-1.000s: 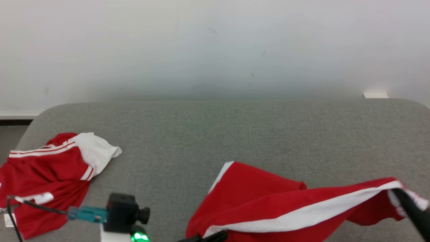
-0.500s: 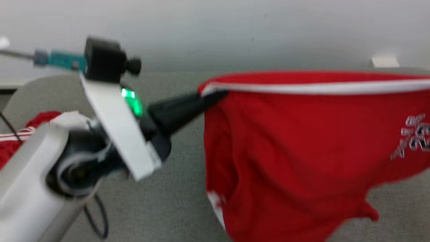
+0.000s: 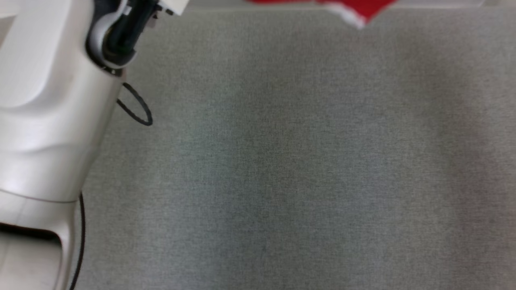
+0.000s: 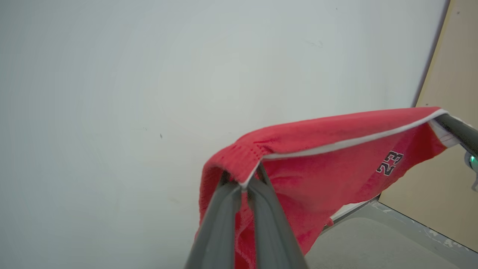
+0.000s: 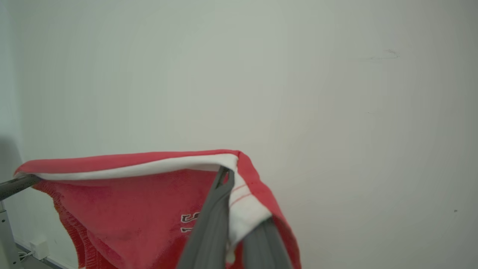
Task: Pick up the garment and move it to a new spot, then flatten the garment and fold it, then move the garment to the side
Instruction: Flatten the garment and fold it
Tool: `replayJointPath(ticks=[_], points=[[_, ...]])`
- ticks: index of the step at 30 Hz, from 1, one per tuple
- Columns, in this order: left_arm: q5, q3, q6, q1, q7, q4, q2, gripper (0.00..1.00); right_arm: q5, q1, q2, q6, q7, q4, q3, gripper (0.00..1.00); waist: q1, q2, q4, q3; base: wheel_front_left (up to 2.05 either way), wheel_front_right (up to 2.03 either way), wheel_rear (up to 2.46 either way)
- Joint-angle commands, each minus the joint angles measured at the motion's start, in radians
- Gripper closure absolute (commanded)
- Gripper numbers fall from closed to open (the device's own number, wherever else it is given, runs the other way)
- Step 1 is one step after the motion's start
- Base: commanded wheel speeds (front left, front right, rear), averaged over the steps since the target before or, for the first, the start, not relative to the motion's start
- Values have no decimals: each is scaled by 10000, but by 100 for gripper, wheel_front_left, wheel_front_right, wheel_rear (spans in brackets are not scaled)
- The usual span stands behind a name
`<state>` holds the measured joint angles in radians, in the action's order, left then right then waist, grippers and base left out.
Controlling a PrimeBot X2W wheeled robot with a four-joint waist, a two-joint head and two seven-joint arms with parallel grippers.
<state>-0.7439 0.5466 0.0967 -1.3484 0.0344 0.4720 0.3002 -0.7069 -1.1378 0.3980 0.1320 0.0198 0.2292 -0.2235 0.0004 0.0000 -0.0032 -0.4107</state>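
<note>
The garment (image 4: 317, 175) is red shorts with white trim and a "23" print, hanging in the air stretched between both grippers. My left gripper (image 4: 242, 181) is shut on one end of its top edge. My right gripper (image 5: 227, 175) is shut on the white-trimmed other end (image 5: 130, 201). The right gripper's dark finger (image 4: 457, 130) shows at the far end in the left wrist view, and the left gripper's finger (image 5: 18, 185) at the far end in the right wrist view. In the head view, the garment's lowest tip (image 3: 363, 8) hangs above the table's far edge.
The grey fabric-covered table (image 3: 282, 161) spreads below. My pale left forearm (image 3: 48, 100) rises at the left, with a black cable loop (image 3: 137, 106) beside it. A white wall (image 4: 112, 93) stands behind, a beige panel (image 4: 448, 157) to one side.
Both grippers have raised the garment off the table and pulled it taut in the air. The head camera has tilted down, so the table has shifted up in its picture.
</note>
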Motion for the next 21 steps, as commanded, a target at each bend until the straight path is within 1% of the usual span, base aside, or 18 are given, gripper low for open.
replayJointPath(ticks=[1, 2, 5, 7, 10, 13, 16, 18, 21], points=[[99, 91, 50, 29, 291, 280, -131, 100, 98, -6, -98, -26, -245, 207, -67, 100, -4, 0, 122, -431, 0, 0, 0], [226, 162, 78, 44, 714, 611, -314, 100, 118, 61, -185, -26, -481, 419, -173, 100, -4, 0, 164, -496, 0, 0, 0], [555, 729, 230, 544, 1643, 1421, -536, 100, 77, 850, 11, -26, -1073, 633, -861, 100, -4, 0, 248, -530, 0, 0, 0], [510, 1170, 287, 1153, 1933, 1650, -737, 100, -67, 1647, 363, -26, -1368, 564, -1458, 100, -4, 0, 304, -439, 0, 0, 0], [476, 2068, 329, 2428, 2155, 1556, -719, 100, -593, 3357, 1023, -26, -1724, 247, -2291, 100, -4, 0, 405, -116, 0, 0, 0], [-111, 2905, 329, 3857, 2222, 983, -363, 100, -1100, 5027, 1860, -26, -1950, -323, -2921, 100, -4, 0, 484, 158, 0, 0, 0], [-645, 3619, 331, 5098, 2252, 291, 132, 100, -1559, 6629, 2644, -25, -2166, -949, -3283, 100, -4, 0, 594, 510, 0, 0, 0], [-892, 3934, 334, 5971, 2281, -126, 378, 100, -1848, 7656, 3032, -26, -2258, -1252, -3373, 100, -4, 0, 651, 898, 0, 0, 0], [-1314, 4136, 335, 7241, 2301, -723, 813, 100, -2027, 9084, 3533, -26, -2264, -1711, -3576, 100, -4, 0, 693, 1572, 0, 0, 0]])
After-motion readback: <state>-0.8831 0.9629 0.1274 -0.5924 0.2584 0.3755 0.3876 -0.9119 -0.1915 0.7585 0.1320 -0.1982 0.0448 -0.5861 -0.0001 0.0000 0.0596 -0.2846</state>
